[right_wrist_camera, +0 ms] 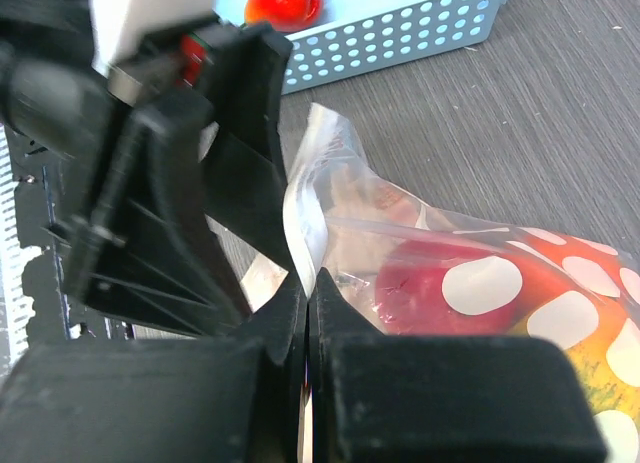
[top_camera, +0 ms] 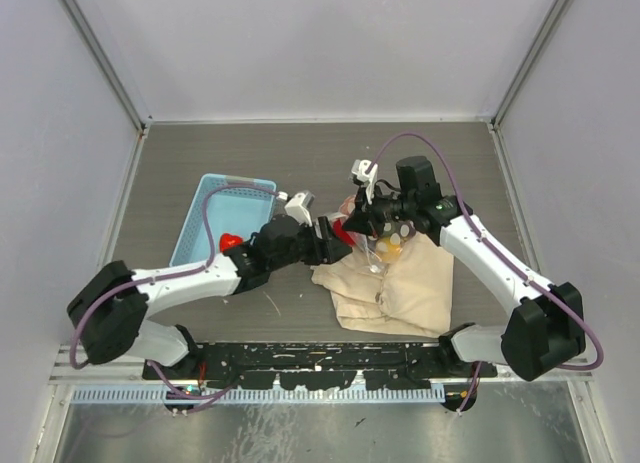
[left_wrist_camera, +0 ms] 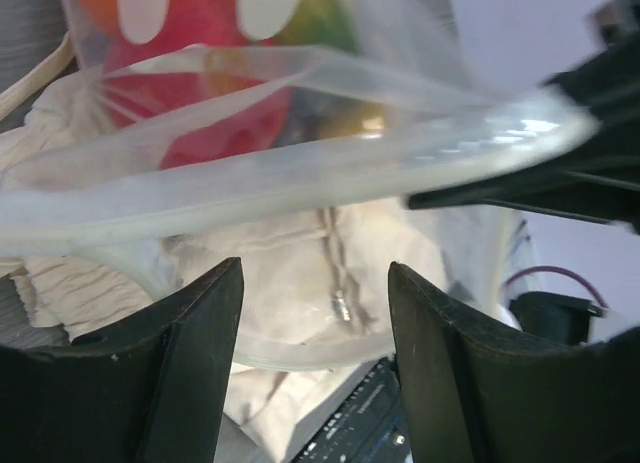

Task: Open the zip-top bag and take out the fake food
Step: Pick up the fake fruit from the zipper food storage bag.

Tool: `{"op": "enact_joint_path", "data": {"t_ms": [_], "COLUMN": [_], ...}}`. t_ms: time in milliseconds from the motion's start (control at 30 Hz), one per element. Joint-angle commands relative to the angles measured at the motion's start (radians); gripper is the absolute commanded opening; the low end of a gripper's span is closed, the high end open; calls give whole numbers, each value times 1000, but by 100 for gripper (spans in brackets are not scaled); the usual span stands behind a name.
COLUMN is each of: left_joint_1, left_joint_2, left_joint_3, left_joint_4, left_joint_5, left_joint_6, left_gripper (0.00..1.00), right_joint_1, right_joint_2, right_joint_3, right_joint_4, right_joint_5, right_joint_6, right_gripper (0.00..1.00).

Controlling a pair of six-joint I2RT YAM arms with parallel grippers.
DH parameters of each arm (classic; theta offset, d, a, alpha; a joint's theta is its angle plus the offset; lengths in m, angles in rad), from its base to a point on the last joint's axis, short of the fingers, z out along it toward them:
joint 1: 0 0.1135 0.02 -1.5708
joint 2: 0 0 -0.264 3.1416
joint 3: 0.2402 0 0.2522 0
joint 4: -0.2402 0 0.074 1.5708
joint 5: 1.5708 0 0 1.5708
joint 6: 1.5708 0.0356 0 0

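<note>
right pincer [right_wrist_camera: 308, 283] pinches the zip-top bag [right_wrist_camera: 335, 183] at its mouth — left pincer [left_wrist_camera: 315, 283] gapes open, fake food [right_wrist_camera: 440, 293] inside

This is a robotics lab test cell, not a home or shop. Plain pale walls [top_camera: 320, 43] box in a grey wood-grain table [top_camera: 300, 148] on three sides, with bare aluminium posts [top_camera: 100, 53] running up the upper corners of the frame. Along the bottom edge, two white-and-black robot arms [top_camera: 190, 278] are bolted to a black mounting rail [top_camera: 320, 358], looped with purple cables [top_camera: 412, 135], above a sheet-metal ledge [top_camera: 320, 433].
</note>
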Motion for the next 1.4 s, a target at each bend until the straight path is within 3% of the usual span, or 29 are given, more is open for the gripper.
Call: {"op": "enact_joint_path", "data": {"t_ms": [0,467,533,800,1033,1233,1367], "left_joint_1": [-5,-46,-46,-47,-46,-41,-9], "left_joint_2": [76,114,124,178,215,259,256], "left_joint_3": [53,89,94,159,128,132,121], "left_joint_4": [138,219,211,184,282,341,342], "left_joint_5": [-80,-135,-159,-255,-300,-302,-262], "left_joint_6": [9,91,104,260,409,557,579], "left_gripper": [61,60,56,53,56,57,59], "right_joint_1": [-4,-3,-4,-3,-4,-20,-72], "right_joint_2": [-8,-13,-16,0,-8,-19,-54], "right_joint_3": [21,25,26,17,17,38,52], "right_joint_4": [47,42,43,57,59,25,-2], "right_joint_5": [-23,-45,-54,-71,-71,-78,-130], "right_joint_6": [21,27,31,45,45,17,-2], "right_gripper": [1,1,1,1,1,28,48]}}
